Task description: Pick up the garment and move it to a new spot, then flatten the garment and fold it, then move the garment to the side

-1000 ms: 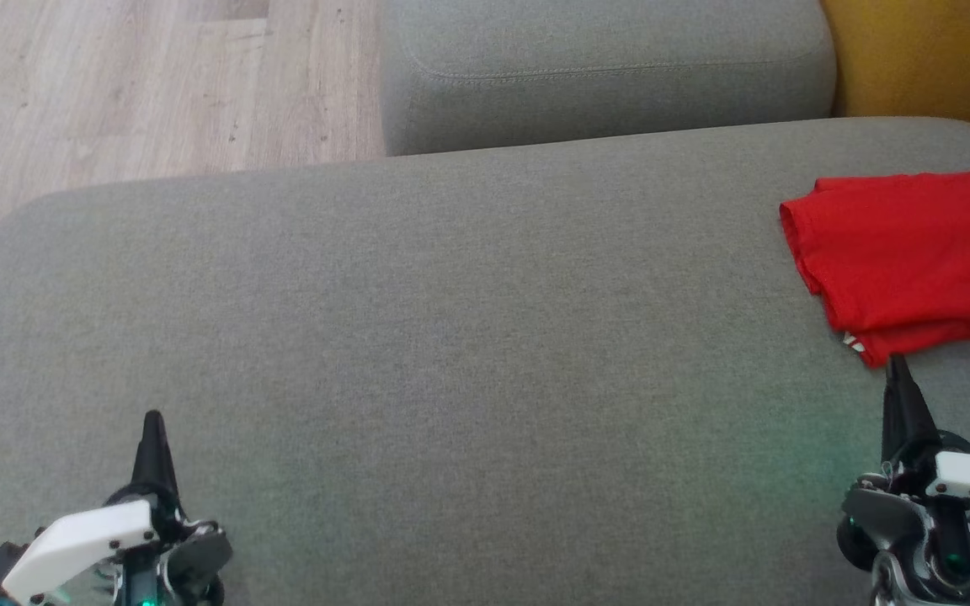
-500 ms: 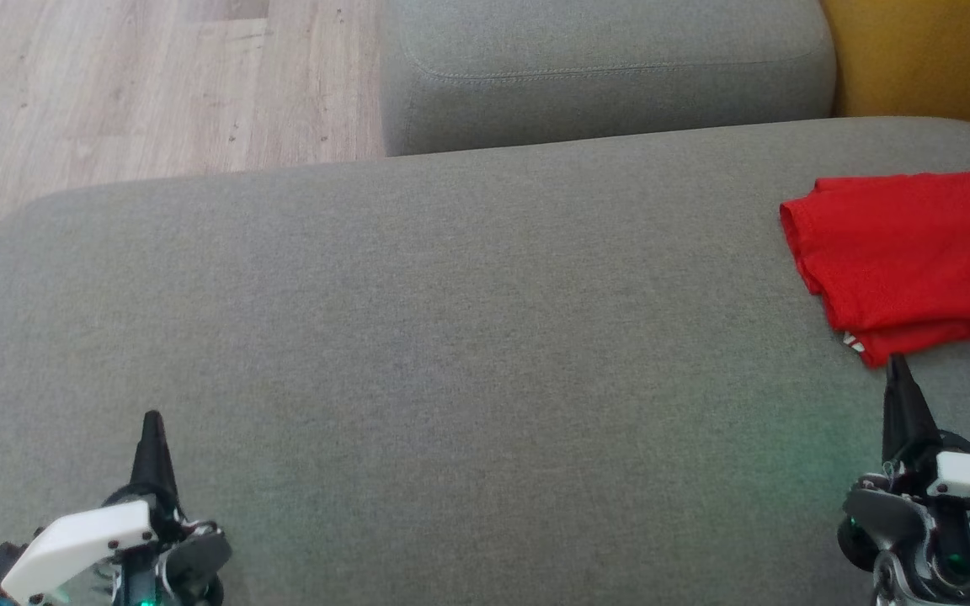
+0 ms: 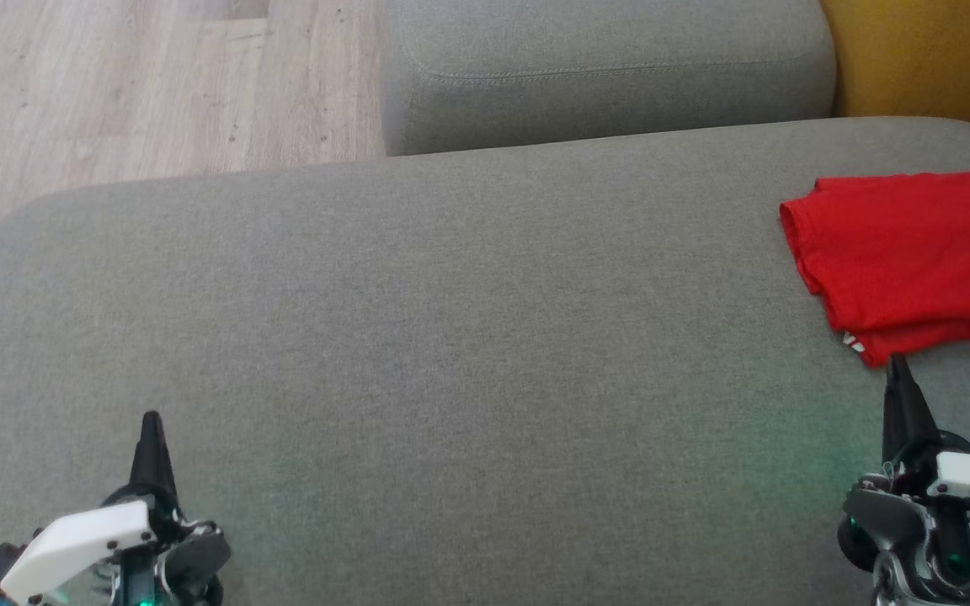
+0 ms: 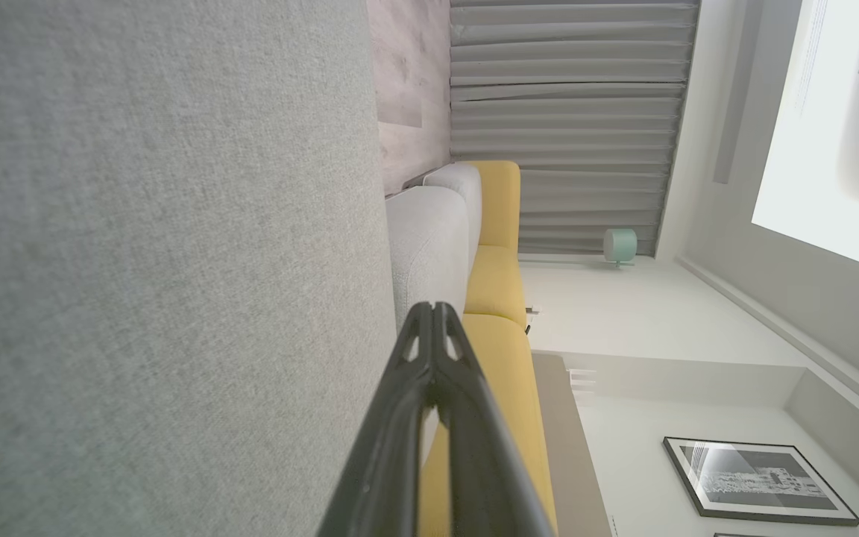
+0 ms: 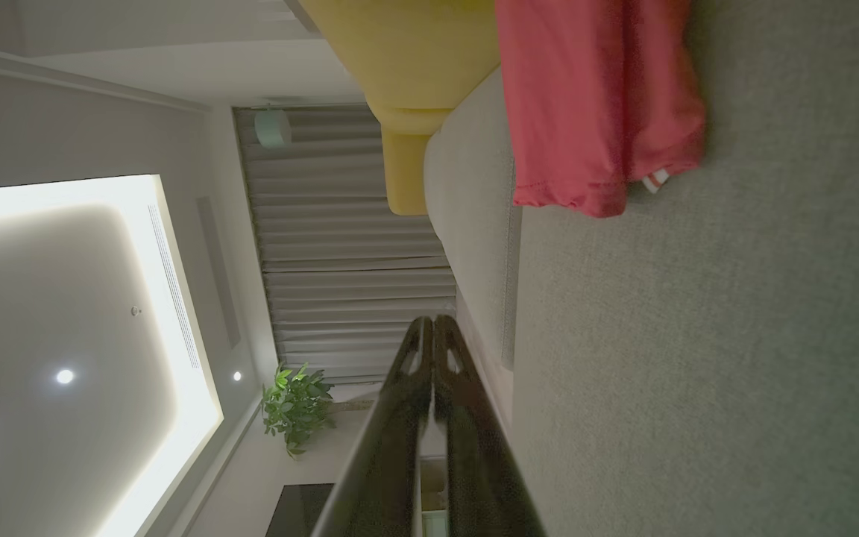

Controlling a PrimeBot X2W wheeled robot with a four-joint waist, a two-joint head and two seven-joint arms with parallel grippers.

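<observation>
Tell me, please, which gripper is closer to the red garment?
The right gripper: its tip stops just short of a corner of the red garment, while the left gripper is far across the grey cushion.

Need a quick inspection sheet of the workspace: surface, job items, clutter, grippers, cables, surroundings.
Surface: grey cushion, smooth.
Job's things: red garment, folded, flat at the cushion's right side, white label peeking out.
Clutter: nothing seen.
Grippers: left gripper shut, empty, over bare cushion; right gripper shut, empty, tip near the garment's near corner.
Cables: nothing seen.
Surroundings: wood floor, second grey cushion, yellow sofa, curtains, potted plant.
</observation>
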